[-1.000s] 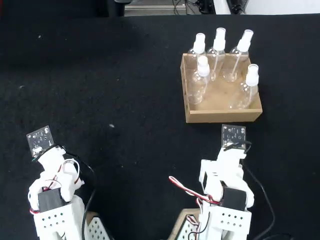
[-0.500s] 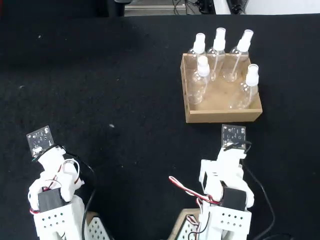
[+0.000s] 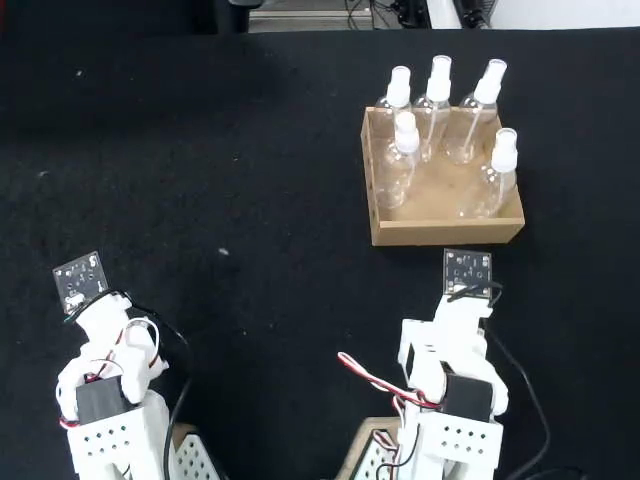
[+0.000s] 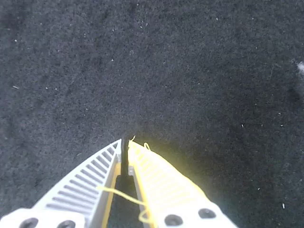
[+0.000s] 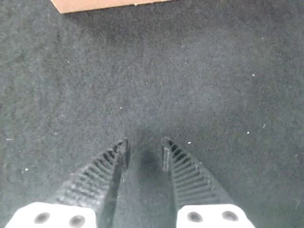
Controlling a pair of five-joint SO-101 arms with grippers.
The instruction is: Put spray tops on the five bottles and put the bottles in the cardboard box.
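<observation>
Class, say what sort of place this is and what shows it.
Probably a robotics lab bench: a left arm and right arm at a table, a cardboard box of spray bottles, cables behind.

left arm [image 3: 100,372]: folded back, wrist tipped downward
left jaws: closed, tips meeting
right arm [image 3: 452,362]: folded back, wrist tipped downward
right jaws: slightly parted

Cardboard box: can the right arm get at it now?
Probably yes: only bare black cloth lies between the nearly shut, empty right claw and the cardboard box.
</observation>
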